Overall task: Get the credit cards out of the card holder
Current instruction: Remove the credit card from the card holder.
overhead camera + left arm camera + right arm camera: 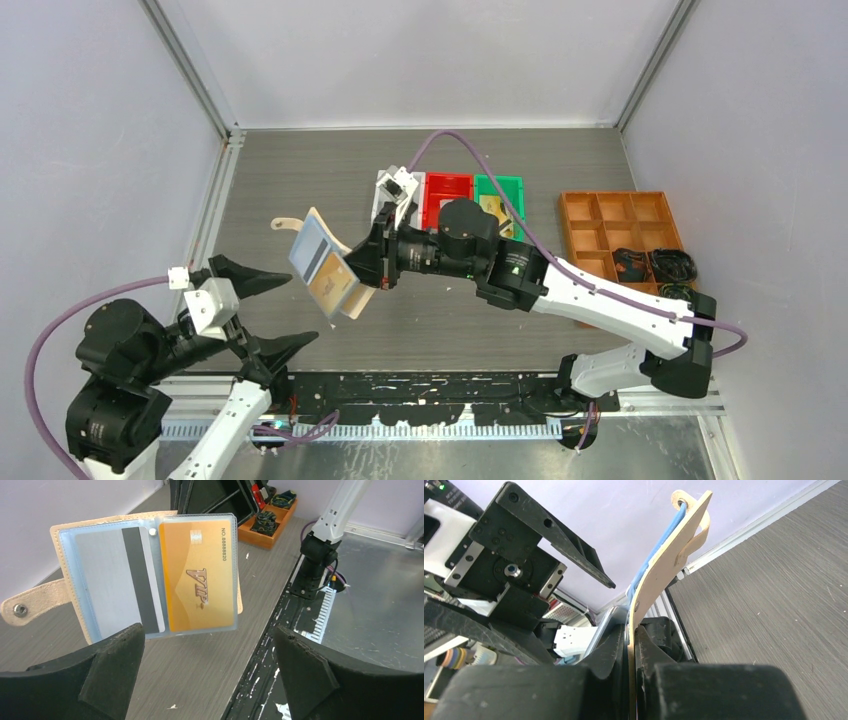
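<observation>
The beige card holder [325, 262] hangs spread open in the air above the table, its clear sleeves turned toward my left arm. My right gripper [365, 265] is shut on its right edge; in the right wrist view the card holder [664, 565] stands edge-on, pinched in my right gripper [630, 645]. Two credit cards sit in the sleeves: a white-grey card [107, 585] with a dark stripe and a gold card [200, 575]. The snap tab [27, 607] sticks out to the left. My left gripper [207, 635] is open wide, just below and short of the sleeves, with nothing in it, as the top view also shows for the left gripper [275, 310].
White [395, 190], red [447, 195] and green [500, 195] bins stand at the back centre. An orange compartment tray [620, 225] with dark cables is at the right. A black rail [430, 385] runs along the near table edge. Grey walls close in on three sides.
</observation>
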You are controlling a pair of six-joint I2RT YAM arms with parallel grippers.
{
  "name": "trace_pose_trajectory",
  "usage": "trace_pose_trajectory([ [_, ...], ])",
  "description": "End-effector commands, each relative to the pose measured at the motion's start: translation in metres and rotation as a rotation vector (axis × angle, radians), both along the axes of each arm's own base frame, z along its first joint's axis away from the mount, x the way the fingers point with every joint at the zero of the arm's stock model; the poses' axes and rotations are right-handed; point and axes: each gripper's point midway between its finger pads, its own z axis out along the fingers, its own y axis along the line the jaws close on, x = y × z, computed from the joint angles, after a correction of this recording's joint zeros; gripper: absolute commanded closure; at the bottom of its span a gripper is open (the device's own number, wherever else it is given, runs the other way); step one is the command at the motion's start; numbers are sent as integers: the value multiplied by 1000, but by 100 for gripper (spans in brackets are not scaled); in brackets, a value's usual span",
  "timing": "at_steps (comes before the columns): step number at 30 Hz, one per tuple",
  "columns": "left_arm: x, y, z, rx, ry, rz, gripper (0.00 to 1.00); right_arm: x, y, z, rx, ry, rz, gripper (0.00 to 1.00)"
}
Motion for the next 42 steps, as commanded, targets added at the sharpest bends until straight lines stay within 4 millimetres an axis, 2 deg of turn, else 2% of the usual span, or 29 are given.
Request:
trace_pose_trajectory([
  [1, -6, -2, -1, 14, 35, -26, 1, -17, -23, 42, 71, -136, 57, 99],
  [3, 4, 2, -1, 17, 20, 18, 3, -21, -26, 41, 63, -146, 78, 99],
  [7, 44, 21, 1, 18, -18, 224, 10, -32, -29, 42, 61, -168, 138, 99],
  [10, 58, 30, 11, -18, -46, 317, 4, -40, -32, 38, 53, -188, 184, 99],
  [12, 46, 17, 14, -60, 0, 231, 1, -45, -35, 38, 51, -205, 208, 99],
  [15, 21, -7, 11, -104, 127, 52, 0, -53, -38, 39, 53, -236, 252, 99],
  [18, 9, -17, 4, -93, 217, -48, 0, -56, -42, 39, 50, -255, 269, 99],
  [24, 9, -19, -4, -85, 277, -56, 0, -66, -50, 43, 75, -290, 310, 99],
  [31, 6, -25, 10, -144, 307, -92, 0, -71, -59, 42, 75, -329, 326, 99],
  [35, -1, -34, 21, -201, 385, -164, 3, -71, -60, 43, 75, -331, 323, 99],
  [40, -8, -42, 39, -273, 433, -239, 10, -69, -59, 41, 65, -327, 316, 99],
  [42, -10, -43, 44, -284, 435, -262, 19, -69, -59, 40, 65, -329, 311, 99],
])
